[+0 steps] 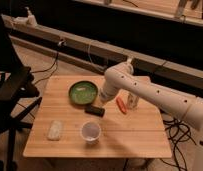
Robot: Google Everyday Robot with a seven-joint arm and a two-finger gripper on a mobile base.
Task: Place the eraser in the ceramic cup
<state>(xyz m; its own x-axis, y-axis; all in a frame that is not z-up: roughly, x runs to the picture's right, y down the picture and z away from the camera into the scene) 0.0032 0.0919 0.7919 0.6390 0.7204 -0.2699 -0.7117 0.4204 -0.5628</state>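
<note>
The eraser (95, 110) is a small flat black block lying on the wooden table (140, 135), just in front of the green dish. The ceramic cup (90, 131) is a small white round cup standing upright in front of the eraser, a short gap away. My gripper (98, 103) hangs at the end of the white arm (145, 90), which reaches in from the right. It is behind the eraser's right end, to the right of the green dish. I cannot tell whether it touches the eraser.
A wide shallow green bowl (83, 93) sits at the back middle of the table. An orange-red stick (121, 105) and a pale bottle-like object (132, 100) lie right of the gripper. A pale speckled pad (55, 130) lies front left. A dark chair (12, 90) stands left.
</note>
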